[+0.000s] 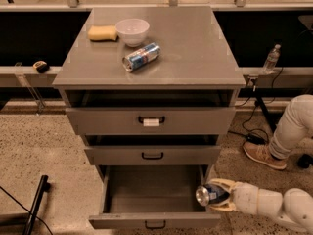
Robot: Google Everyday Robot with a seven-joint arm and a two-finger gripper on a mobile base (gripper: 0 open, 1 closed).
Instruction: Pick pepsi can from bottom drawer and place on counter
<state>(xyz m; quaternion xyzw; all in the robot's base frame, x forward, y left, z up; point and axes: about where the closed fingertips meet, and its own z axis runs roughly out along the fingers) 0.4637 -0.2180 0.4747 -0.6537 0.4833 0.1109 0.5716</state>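
The bottom drawer [151, 221] is pulled open at the foot of the grey cabinet, and its floor shows bare. My gripper [211, 196] reaches in from the lower right and is shut on the pepsi can [208, 194], a dark blue can held on its side with its silver top facing left. The can is at the drawer's right front corner, well above the drawer's side wall. The counter [195, 48] is the cabinet's flat grey top, well above the gripper.
On the counter lie a paler silver-and-blue can [141, 57] on its side, a white bowl [132, 31] and a yellow sponge [102, 33]. The middle drawer [152, 155] and the labelled top drawer [151, 121] stick out slightly. A person's leg and shoe [266, 155] stand at right.
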